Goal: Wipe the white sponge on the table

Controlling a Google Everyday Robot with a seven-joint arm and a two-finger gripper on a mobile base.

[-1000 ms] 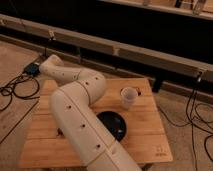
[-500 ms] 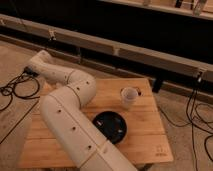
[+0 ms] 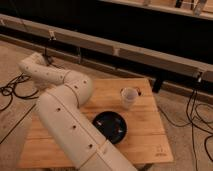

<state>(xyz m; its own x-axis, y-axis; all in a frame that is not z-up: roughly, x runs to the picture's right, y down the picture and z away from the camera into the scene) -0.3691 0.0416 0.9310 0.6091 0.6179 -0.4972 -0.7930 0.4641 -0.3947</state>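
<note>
Big white robot arm (image 3: 65,115) runs from bottom centre to the upper left of the frame, covering the left part of the light wooden plank table (image 3: 145,137). Gripper's out of view, so can't tell its state. Small off-white sponge: can't see it, no idea where it is. White cup (image 3: 129,97) sits centre-right w/ a black round dish (image 3: 110,126) just below-left.

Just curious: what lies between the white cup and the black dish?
In the camera view, only bare table separates the white cup from the black dish. The pincer is out of sight.
</note>
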